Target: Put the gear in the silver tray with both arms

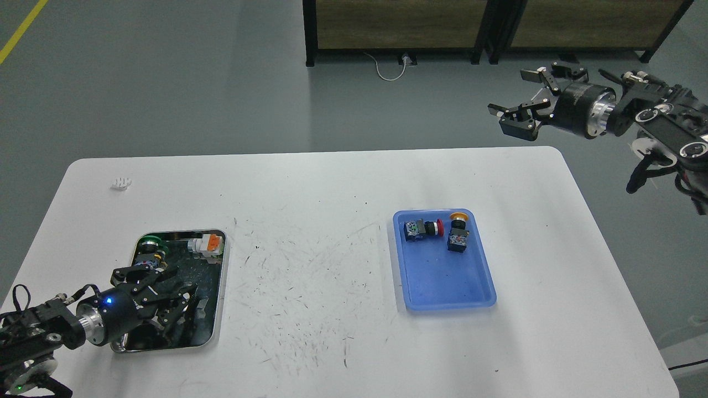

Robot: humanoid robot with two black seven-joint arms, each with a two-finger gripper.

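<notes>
The silver tray (219,287) lies at the table's near left, its dark mirror-like floor full of reflections. In it a green-capped push button (149,242) and an orange-and-white switch (208,244) lie at the far end. My left gripper (176,296) hangs low over the tray's near half with its fingers spread, and nothing shows between them. I cannot make out a gear against the dark floor under the gripper. My right gripper (517,115) is open and empty, high in the air beyond the table's far right corner.
A blue plastic tray (459,296) at the middle right holds a red-capped button (423,229) and a yellow-capped button (458,232). A small white part (120,183) lies at the far left. The table (332,265) is scratched in the middle.
</notes>
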